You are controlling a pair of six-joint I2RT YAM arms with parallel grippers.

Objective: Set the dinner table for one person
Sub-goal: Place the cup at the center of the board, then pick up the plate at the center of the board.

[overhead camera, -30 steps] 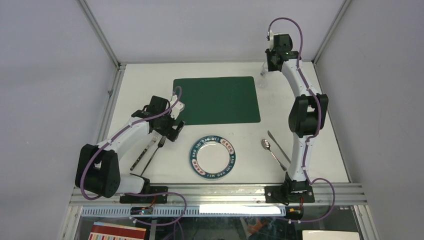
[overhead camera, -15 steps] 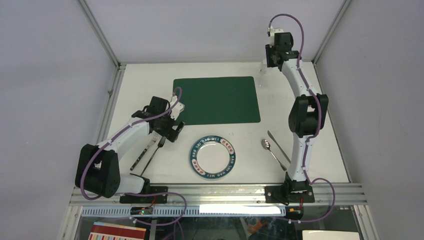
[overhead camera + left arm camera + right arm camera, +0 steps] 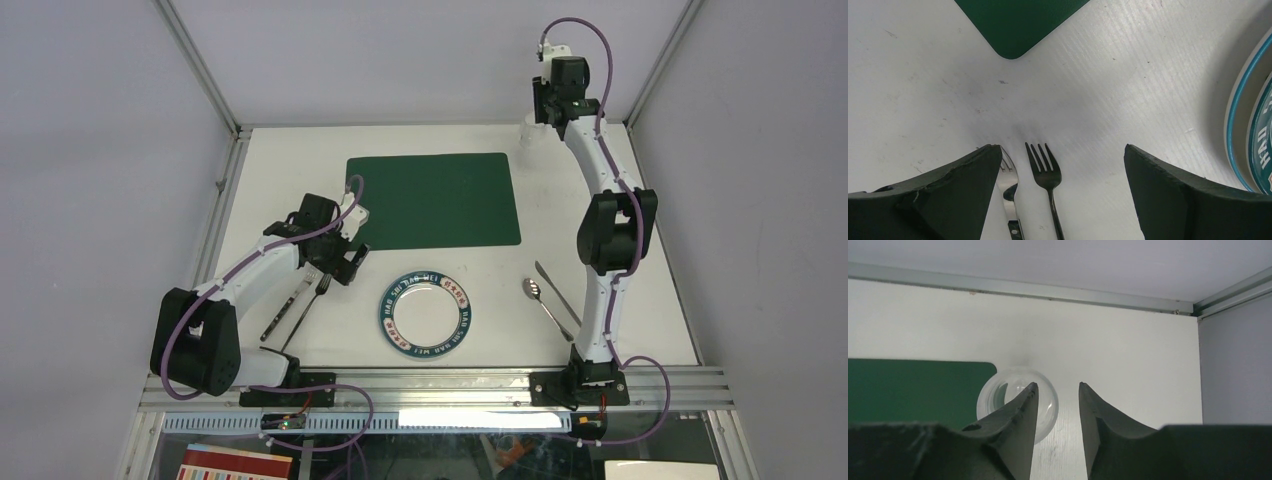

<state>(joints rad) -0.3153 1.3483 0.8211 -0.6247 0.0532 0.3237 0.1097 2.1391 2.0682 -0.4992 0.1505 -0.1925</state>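
Wrist views: right hand (image 3: 1058, 386) narrowly apart, empty, over clear round glass (image 3: 993, 397); left hand (image 3: 1060, 150) spread wide above dark metal fork (image 3: 1048, 180).

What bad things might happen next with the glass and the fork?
The right pincer is open, and one finger seems to sit over the clear glass, not around it. If it moves sideways, it may tip the glass beside the green placemat. The left pincer hangs wide open over the fork. Another piece of cutlery lies close beside it, so the pincer might catch both at once.
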